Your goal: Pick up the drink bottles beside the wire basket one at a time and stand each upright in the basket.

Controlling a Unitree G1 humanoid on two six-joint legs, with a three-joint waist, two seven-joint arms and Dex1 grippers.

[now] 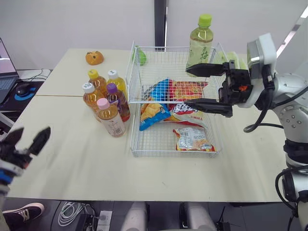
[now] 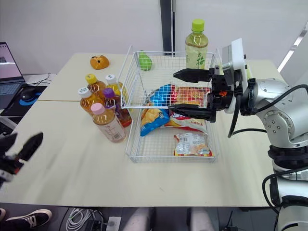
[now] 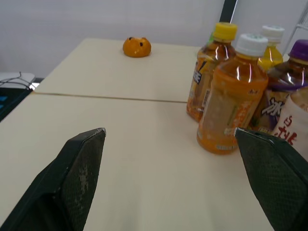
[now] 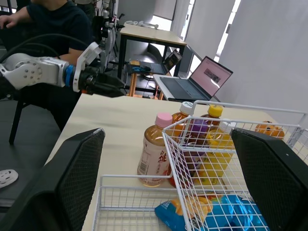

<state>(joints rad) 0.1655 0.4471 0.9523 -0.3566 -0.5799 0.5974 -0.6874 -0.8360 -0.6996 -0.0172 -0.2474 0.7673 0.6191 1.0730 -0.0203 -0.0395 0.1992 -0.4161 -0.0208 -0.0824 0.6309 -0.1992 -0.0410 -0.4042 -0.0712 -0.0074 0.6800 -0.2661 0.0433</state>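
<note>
The right gripper (image 1: 186,87) hovers wide open and empty over the wire basket (image 1: 173,155) at mid-frame. The left gripper (image 1: 32,132), also spread and empty, sits lower left. It looks the likelier picker, since the five upright bottles (image 1: 106,101) cluster just left of the basket.

The right end effector (image 1: 186,87) is held above the wire basket (image 1: 168,153), with its two black fingers (image 1: 207,69) spread wide, one over the other, and pointed toward the basket's left side. The right arm (image 1: 288,91) is bent in from the basket's right. The left end effector (image 1: 32,132) is held low, well apart from the basket on its left, with its fingers parted and nothing gripped.
</note>
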